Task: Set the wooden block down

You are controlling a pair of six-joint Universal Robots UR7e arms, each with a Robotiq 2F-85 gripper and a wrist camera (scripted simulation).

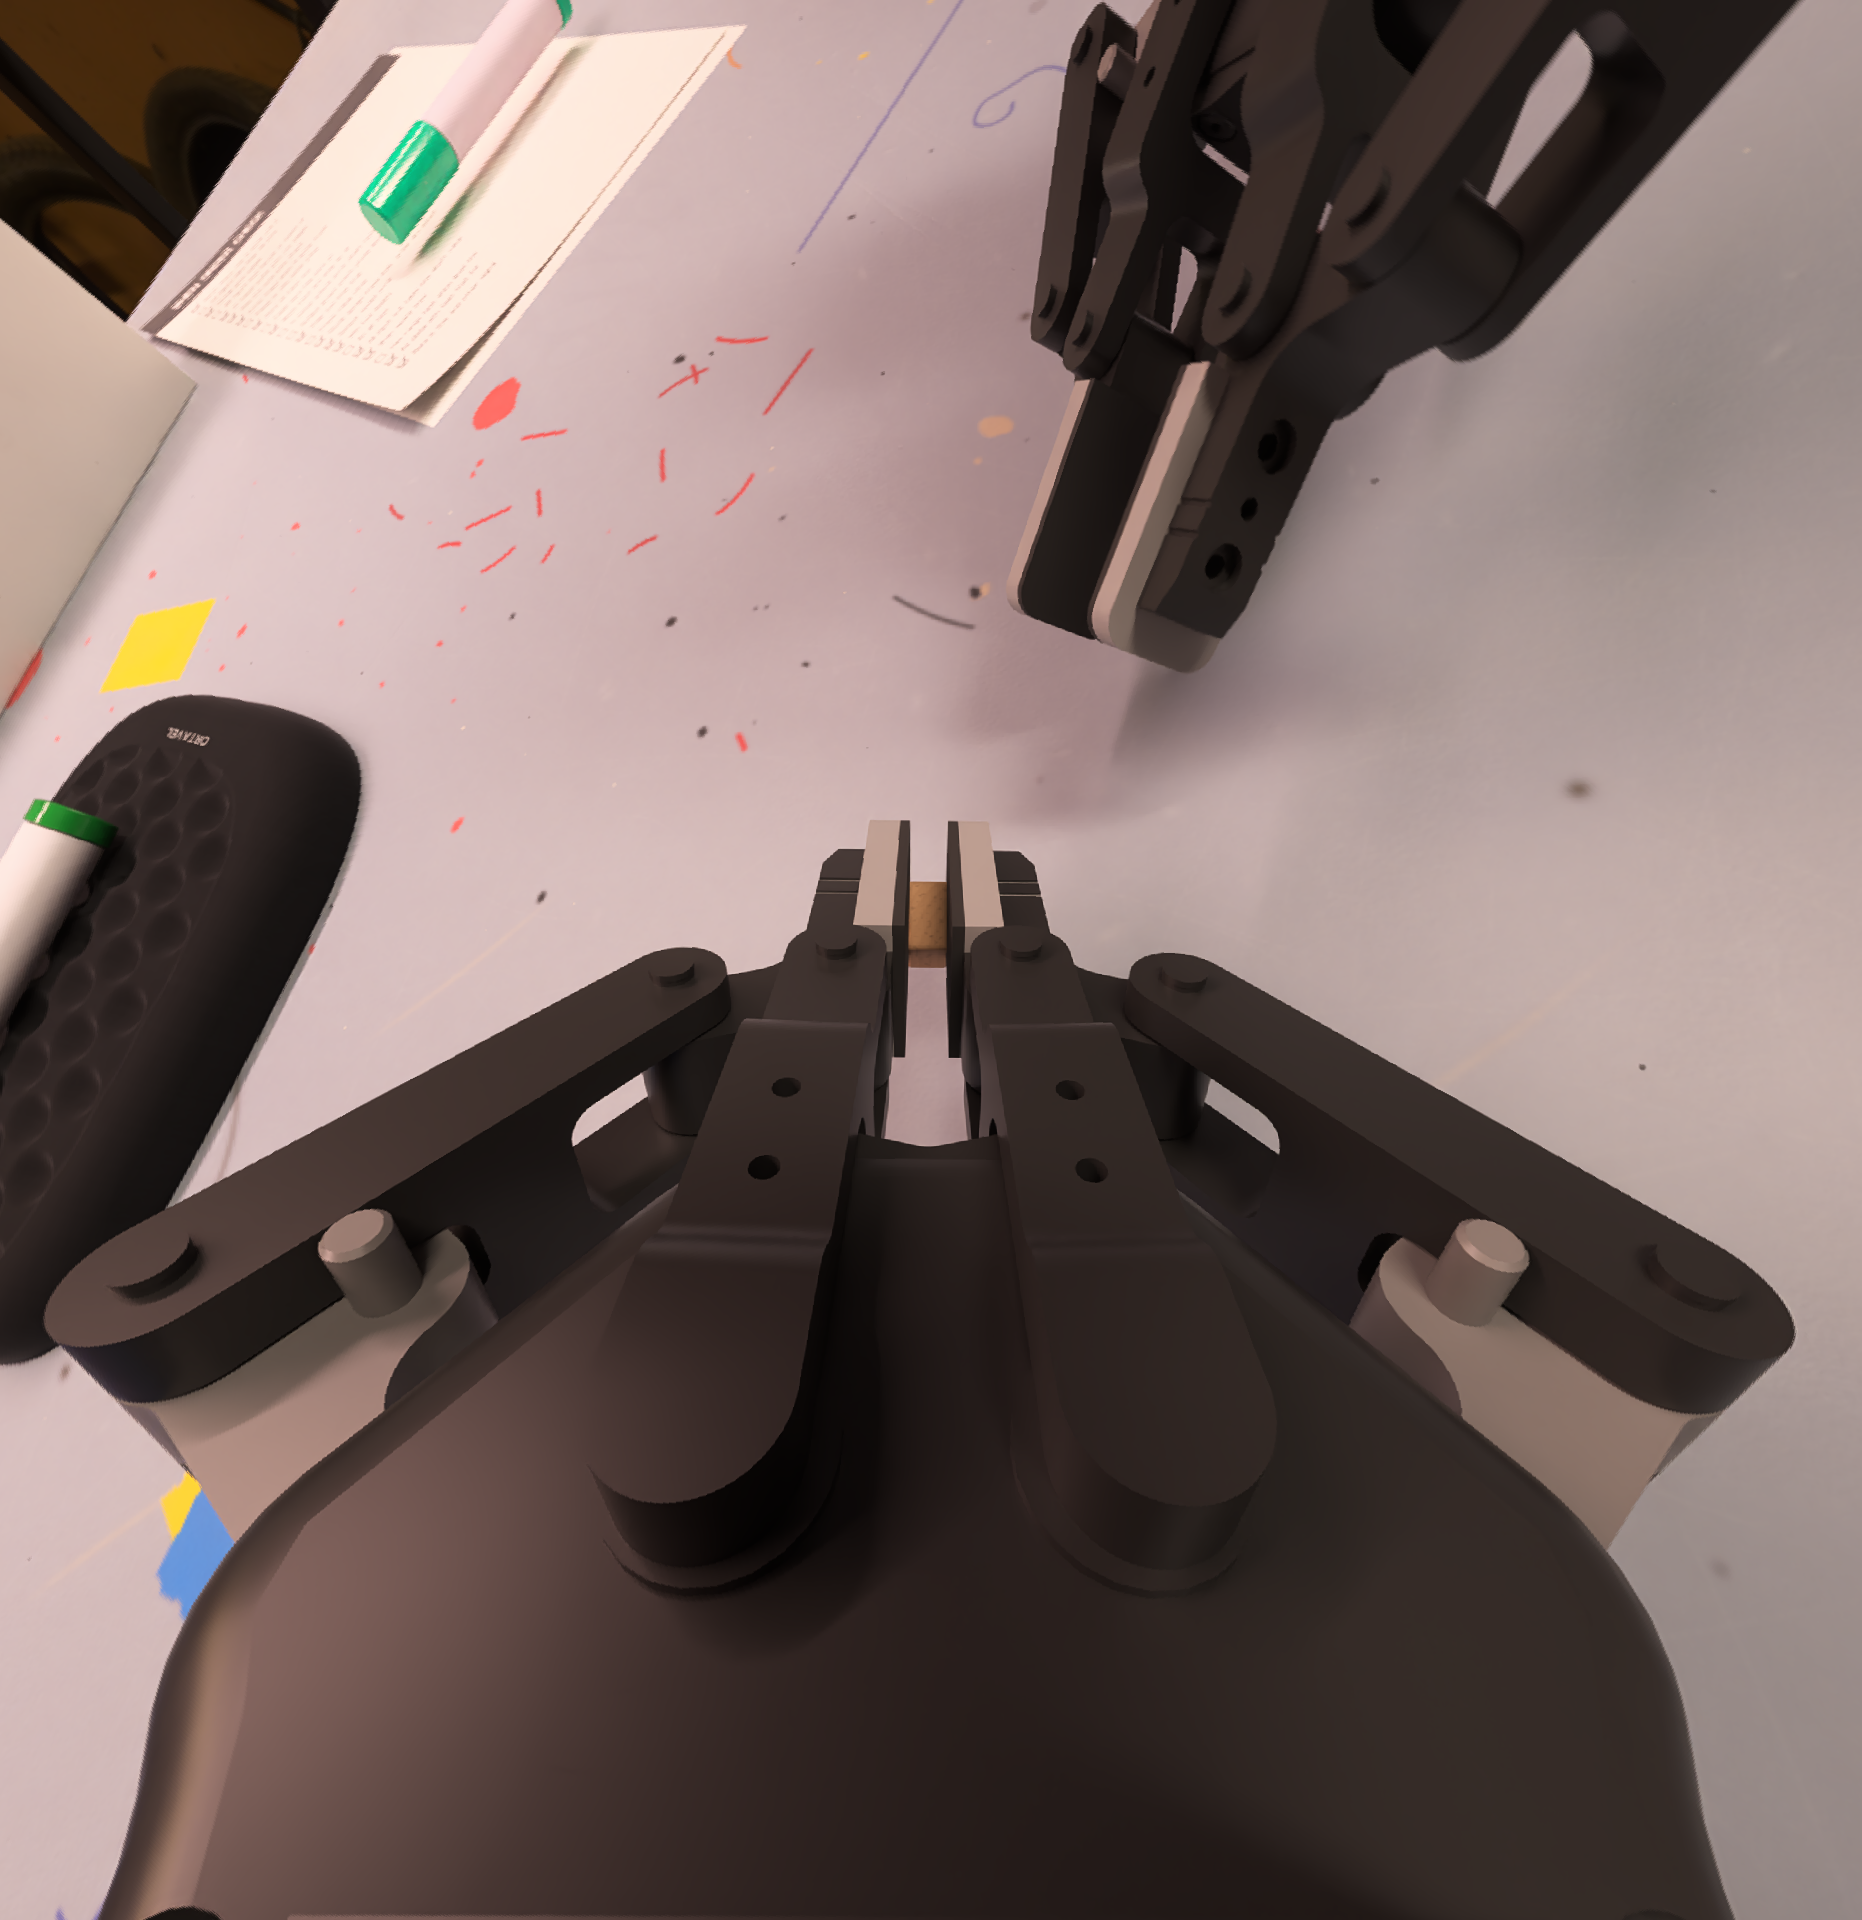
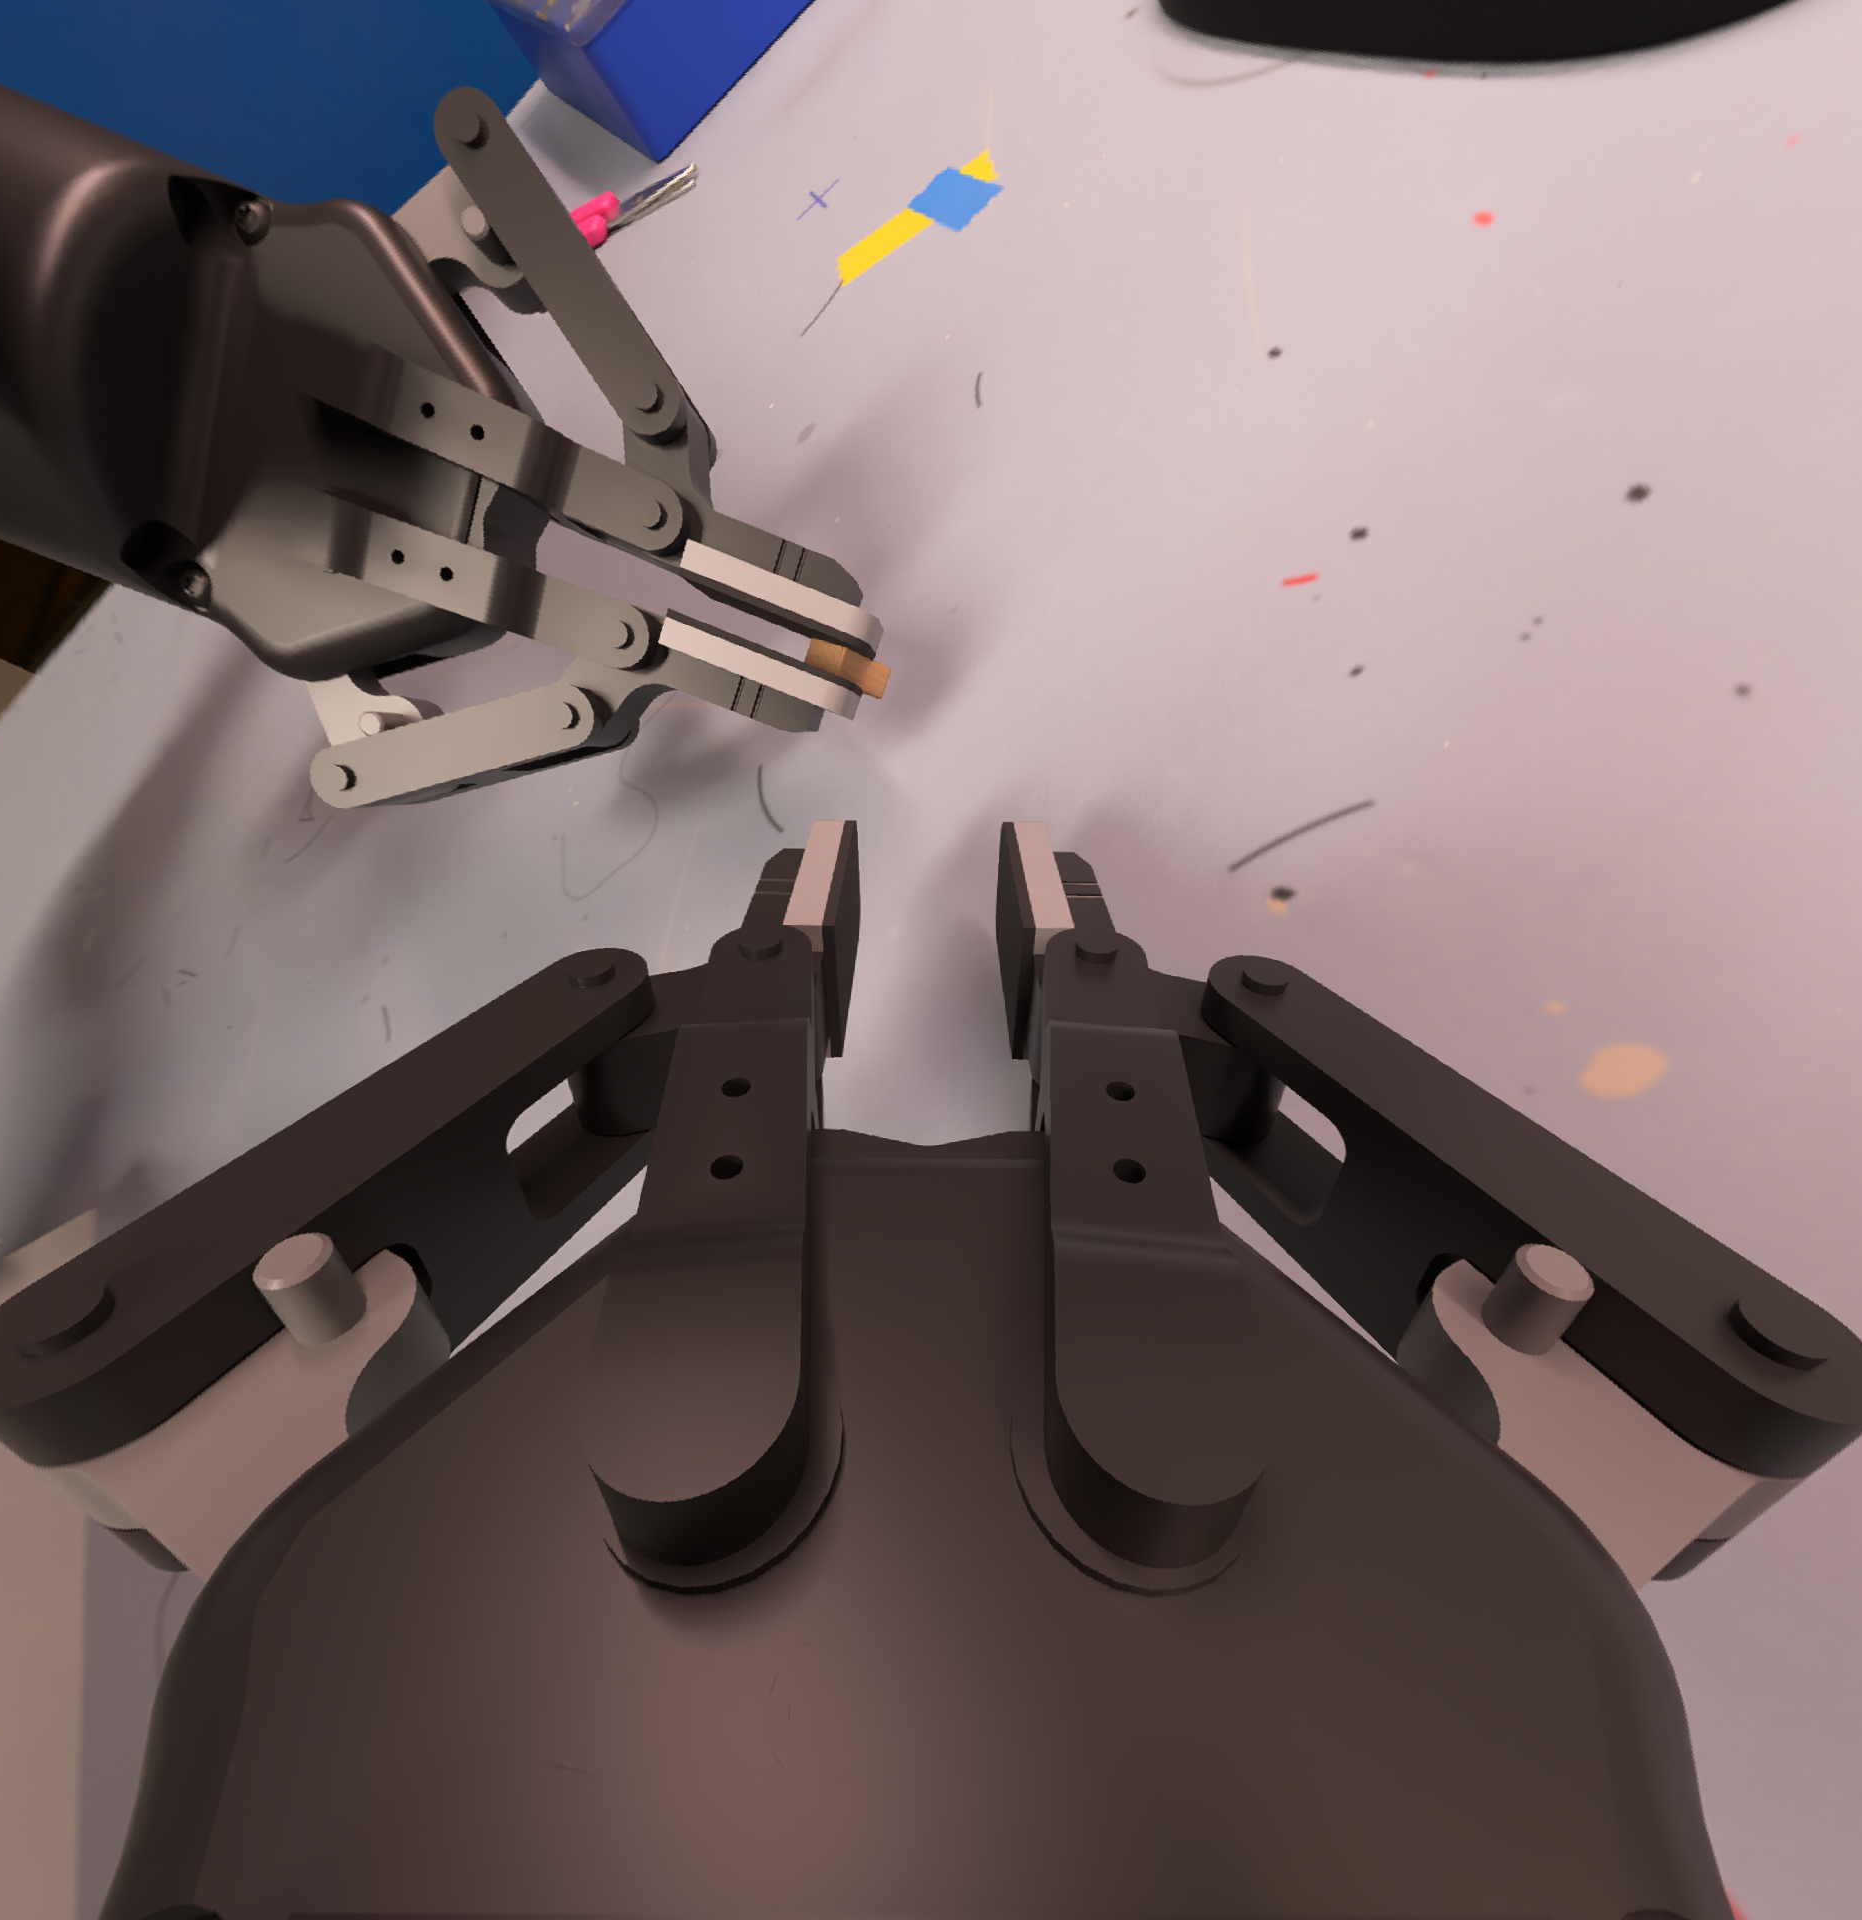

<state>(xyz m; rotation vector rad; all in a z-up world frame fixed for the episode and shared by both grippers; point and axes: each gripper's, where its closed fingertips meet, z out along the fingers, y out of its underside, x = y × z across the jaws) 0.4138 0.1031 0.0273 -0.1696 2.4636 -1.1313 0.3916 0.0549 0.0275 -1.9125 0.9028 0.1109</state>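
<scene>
While left claw [image 1: 928,868] pinches wooden block [image 1: 928,914] above table [image 1: 1426,831], right claw [image 2: 928,868] gapes empty.

Soft, even light over the pale lavender paint-flecked tabletop [image 1: 1426,935], brighter toward twelve o'clock in the left wrist view. A faint, diffuse shadow pools just below the dark two-finger right gripper [image 1: 1145,623] at one o'clock. The green-capped white marker [image 1: 439,156] at eleven o'clock shows crisp edges. In the right wrist view, a dim patch sits under the left gripper [image 2: 865,665]; straight edges bow toward the corners.
</scene>
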